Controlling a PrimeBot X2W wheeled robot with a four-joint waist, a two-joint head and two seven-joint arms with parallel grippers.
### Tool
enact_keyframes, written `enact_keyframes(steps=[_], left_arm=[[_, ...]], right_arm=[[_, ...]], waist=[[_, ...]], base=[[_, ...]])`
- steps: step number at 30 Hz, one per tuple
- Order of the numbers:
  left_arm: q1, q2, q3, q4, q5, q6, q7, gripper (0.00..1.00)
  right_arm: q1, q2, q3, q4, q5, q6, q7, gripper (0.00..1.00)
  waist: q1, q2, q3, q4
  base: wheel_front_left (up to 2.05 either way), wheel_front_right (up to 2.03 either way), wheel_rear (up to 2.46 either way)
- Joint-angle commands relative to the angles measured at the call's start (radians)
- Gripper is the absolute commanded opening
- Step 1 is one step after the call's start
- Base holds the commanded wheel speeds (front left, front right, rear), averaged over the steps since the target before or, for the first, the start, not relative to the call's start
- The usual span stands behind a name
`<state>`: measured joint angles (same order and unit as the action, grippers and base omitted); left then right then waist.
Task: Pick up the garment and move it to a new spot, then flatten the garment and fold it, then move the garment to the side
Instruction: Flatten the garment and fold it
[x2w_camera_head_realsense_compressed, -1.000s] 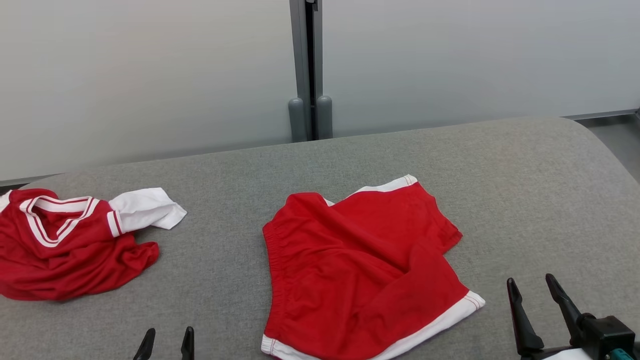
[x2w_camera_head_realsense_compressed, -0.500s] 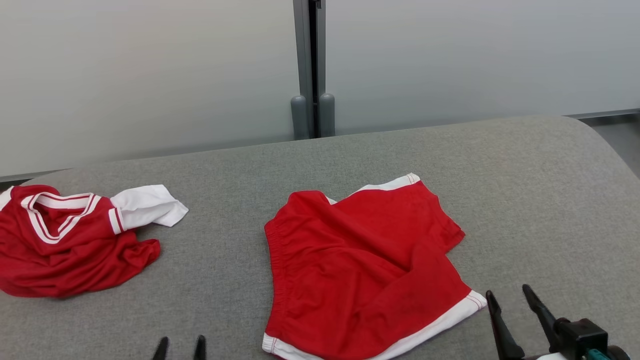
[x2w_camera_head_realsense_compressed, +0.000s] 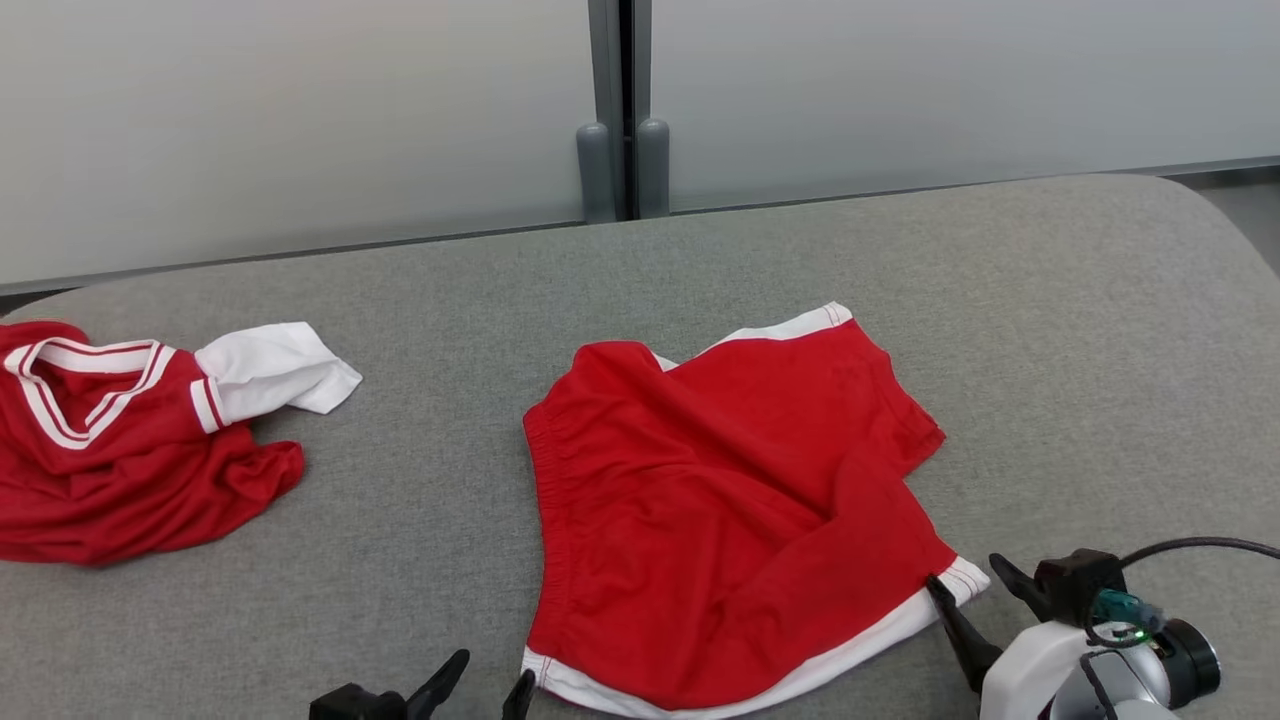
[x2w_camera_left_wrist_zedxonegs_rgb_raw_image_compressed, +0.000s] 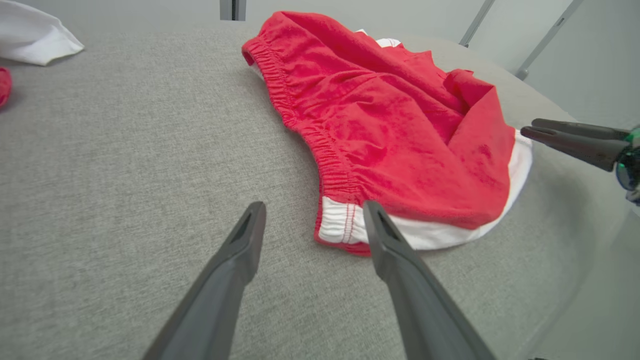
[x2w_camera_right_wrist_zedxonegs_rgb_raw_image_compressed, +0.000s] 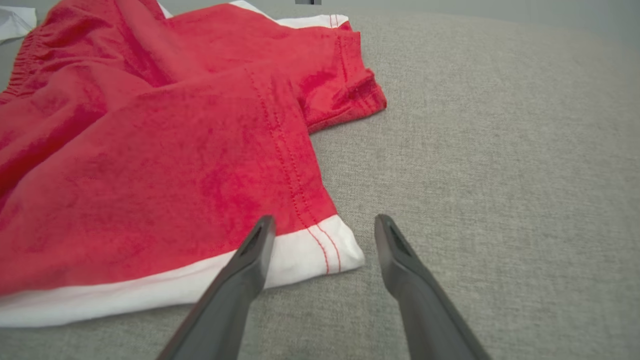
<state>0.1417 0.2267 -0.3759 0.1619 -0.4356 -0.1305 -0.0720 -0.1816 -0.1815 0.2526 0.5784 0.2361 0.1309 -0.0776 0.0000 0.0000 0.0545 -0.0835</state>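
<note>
We see a crumpled red top (x2w_camera_head_realsense_compressed: 120, 460) on the left of the tbl, w/ white-striped V-neck trim, partly cut off by the frame edge. Its white sleeve (x2w_camera_head_realsense_compressed: 270, 368) lies out to the right. The tbl (x2w_camera_head_realsense_compressed: 1050, 330) is covered in grey woven fabric, its far right corner rounded. At the far side, pale wall panels (x2w_camera_head_realsense_compressed: 300, 120) meet at a grey vertical post (x2w_camera_head_realsense_compressed: 620, 50), w/ two rounded grey caps (x2w_camera_head_realsense_compressed: 594, 175) at its foot. We see a bit of grey floor (x2w_camera_head_realsense_compressed: 1250, 215) far right.
</note>
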Motion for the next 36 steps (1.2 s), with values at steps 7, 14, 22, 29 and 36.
enact_keyframes(steps=[7, 14, 22, 29, 36], left_arm=[[-0.099, 0.054, -0.106, 0.032, -0.045, 0.000, 0.024, 1.00], [-0.151, 0.090, -0.165, 0.062, -0.099, 0.000, 0.009, 1.00], [-0.192, 0.125, -0.250, 0.099, -0.162, 0.000, -0.003, 0.49], [-0.212, 0.145, -0.317, 0.086, -0.255, 0.000, -0.034, 0.00], [-0.165, 0.204, -0.253, -0.125, -0.387, 0.002, -0.061, 0.00]], right_arm=[[-0.052, -0.015, 0.048, 0.091, 0.041, 0.000, 0.051, 1.00], [-0.071, -0.016, 0.088, 0.126, 0.073, 0.000, 0.053, 1.00], [-0.081, -0.013, 0.147, 0.156, 0.121, 0.000, 0.079, 0.96], [-0.059, -0.060, 0.224, 0.073, 0.278, 0.000, 0.073, 0.00], [0.035, -0.166, 0.112, -0.371, 0.614, 0.000, 0.027, 0.00]], waist=[[0.0000, 0.0000, 0.051, 0.019], [0.0000, 0.0000, 0.070, 0.004], [0.0000, 0.0000, 0.088, -0.021], [0.0000, 0.0000, 0.072, -0.024], [0.0000, 0.0000, 0.065, -0.039]], base=[[0.00, 0.00, 0.00], [0.00, 0.00, 0.00], [0.00, 0.00, 0.00], [0.00, 0.00, 0.00], [0.00, 0.00, 0.00]])
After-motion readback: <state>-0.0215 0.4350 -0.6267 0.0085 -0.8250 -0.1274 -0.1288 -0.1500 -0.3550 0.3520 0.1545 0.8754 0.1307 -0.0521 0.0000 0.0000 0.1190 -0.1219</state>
